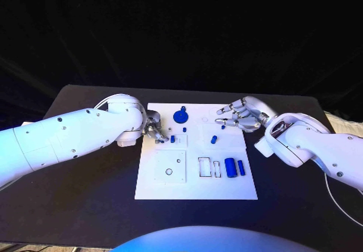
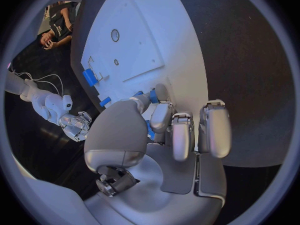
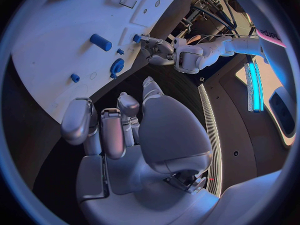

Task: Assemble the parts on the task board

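Observation:
The white task board [image 1: 196,184] lies in the middle of the black table. My left hand [image 1: 155,129] rests at the board's left edge; in the left wrist view its thumb and fingers [image 2: 164,116] pinch a small blue part [image 2: 150,131]. My right hand [image 1: 241,116] hovers over the board's far right corner with loosely curled fingers and nothing in them, a small blue peg [image 1: 223,126] just below its fingertips. A round blue gear [image 1: 181,115] stands at the far middle. A short blue cylinder [image 1: 214,139] lies mid-board.
Two blue cylinders [image 1: 231,167] [image 1: 241,167] lie beside two rectangular outlines [image 1: 204,167] on the board's near right. A raised square plate with holes [image 1: 170,167] takes up the near left. Black table [image 1: 83,205] surrounds the board.

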